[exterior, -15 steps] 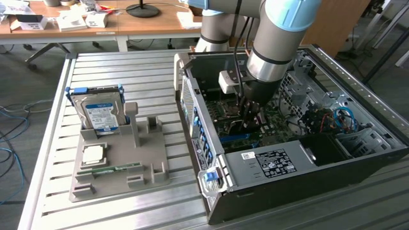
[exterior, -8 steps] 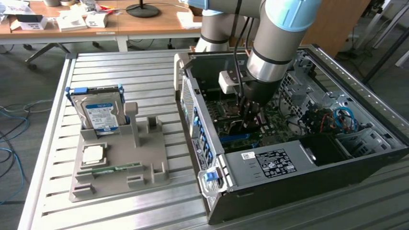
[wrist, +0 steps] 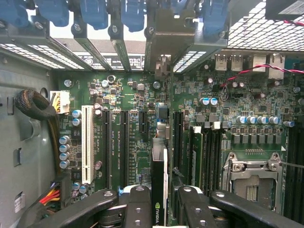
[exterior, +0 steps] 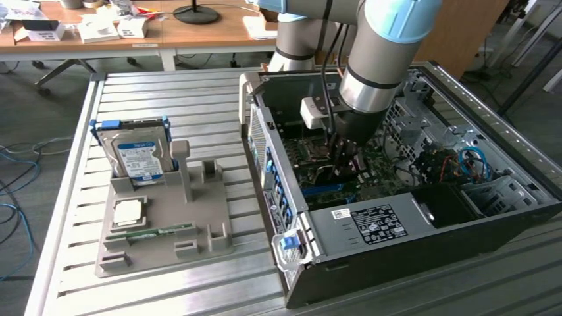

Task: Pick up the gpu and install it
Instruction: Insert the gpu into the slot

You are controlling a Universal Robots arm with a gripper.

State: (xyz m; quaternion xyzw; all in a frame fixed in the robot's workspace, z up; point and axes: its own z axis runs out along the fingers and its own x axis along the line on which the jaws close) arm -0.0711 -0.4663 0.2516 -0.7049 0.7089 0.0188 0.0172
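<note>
End effector (wrist: 160, 194): closed on the gpu (wrist: 158, 166), pressing both faces of the card; the card shows edge-on, dark, with a green logo on its edge. Location: inside the open computer case (exterior: 395, 263), over the green motherboard (wrist: 137, 95), among the black slots near the white slot (wrist: 87, 142); whether it sits in a slot cannot be told. Counter (exterior: 176, 92): slatted metal, carrying 1 grey holder (exterior: 210, 217) beside the case, with 1 hard drive (exterior: 136, 155) standing upright and 1 memory stick (exterior: 158, 232) standing on its long edge
</note>
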